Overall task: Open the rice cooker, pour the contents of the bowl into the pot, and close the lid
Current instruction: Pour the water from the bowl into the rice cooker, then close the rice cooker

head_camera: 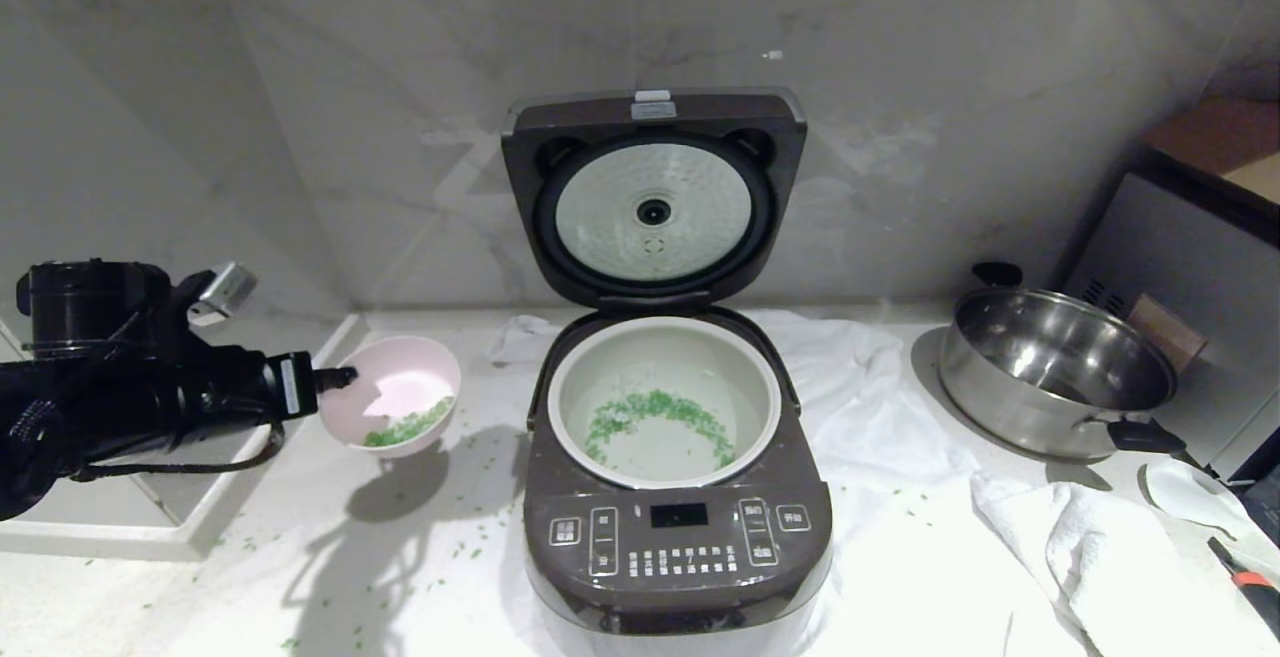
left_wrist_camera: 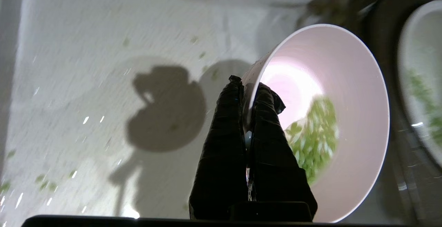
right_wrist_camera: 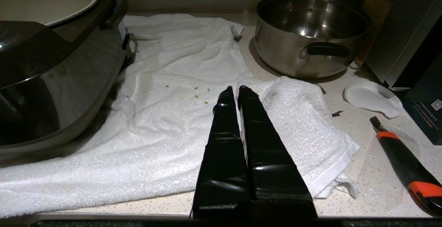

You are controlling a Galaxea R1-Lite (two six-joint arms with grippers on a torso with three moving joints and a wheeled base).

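Marble worktop [head_camera: 420, 577] — left end effector [head_camera: 345, 377] clamped on bowl [head_camera: 395, 402] rim, bowl tilted just left of rice cooker [head_camera: 675, 537], grains [head_camera: 410, 427] inside. Lid [head_camera: 652, 197] upright; pot [head_camera: 664, 402] holds grains. Right end effector [right_wrist_camera: 236, 90] together — over towel [right_wrist_camera: 165, 116].

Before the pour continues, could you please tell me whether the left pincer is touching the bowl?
Touching. The left wrist view shows the left pincer shut on the bowl, its rim clamped between the two fingers.
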